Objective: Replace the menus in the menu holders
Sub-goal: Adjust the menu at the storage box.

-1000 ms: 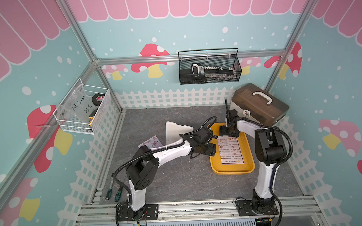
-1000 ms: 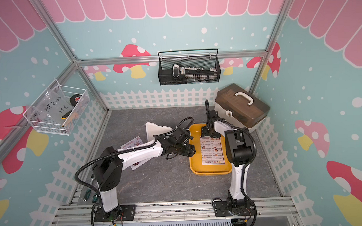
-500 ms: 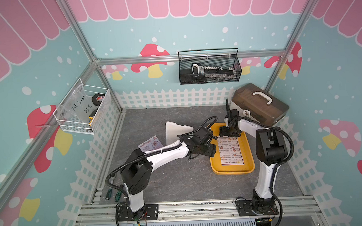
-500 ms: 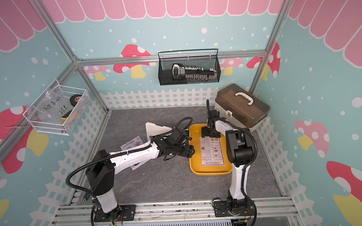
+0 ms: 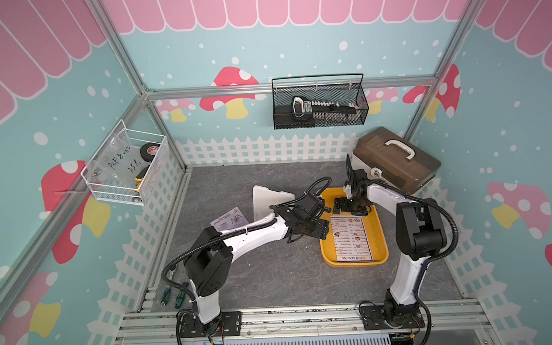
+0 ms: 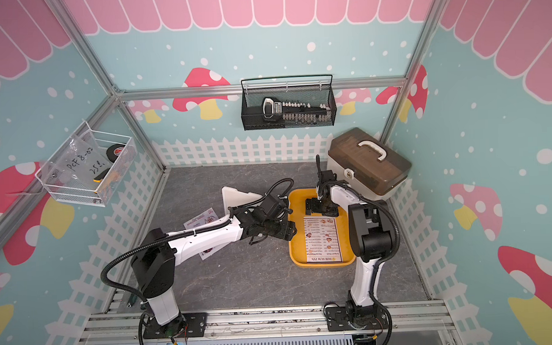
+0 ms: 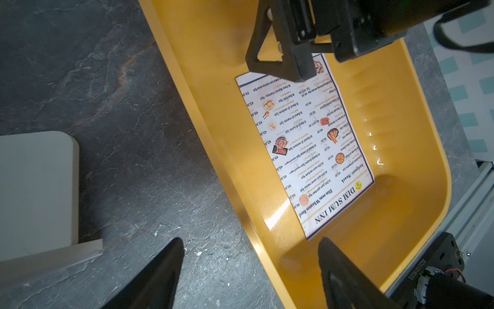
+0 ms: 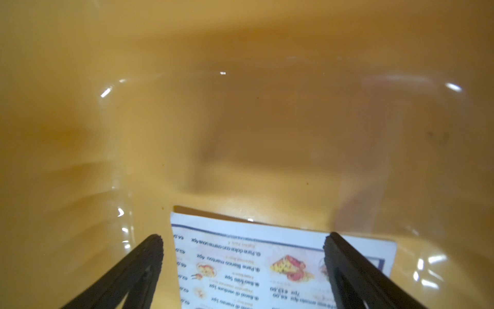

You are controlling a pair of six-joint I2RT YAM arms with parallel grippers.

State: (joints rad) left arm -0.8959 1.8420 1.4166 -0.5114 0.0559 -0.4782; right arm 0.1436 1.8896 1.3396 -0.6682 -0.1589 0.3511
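A tray [image 5: 378, 236] is set on the right half of the tabletop [image 5: 272, 274]. One menu [image 5: 351, 238] is laid flat in it, nearer its front end. The menu holder [image 5: 264, 200] is placed left of the tray, toward the rear. A second menu [image 5: 229, 219] is lain further left, partly covered by the left arm. A case [image 5: 394, 162] is positioned behind the tray, at the rear right corner.

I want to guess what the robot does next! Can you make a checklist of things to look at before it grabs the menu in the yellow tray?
1. DIM SUM INN menu lies flat in the yellow tray: ok.
2. Right pincer open, over the menu's far edge: ok.
3. Left pincer open, empty, straddling the tray's rim: ok.
4. Menu holder free on the table: ok.
5. Holder's slot empty: cannot tell.
6. Other menu out of the way: ok.
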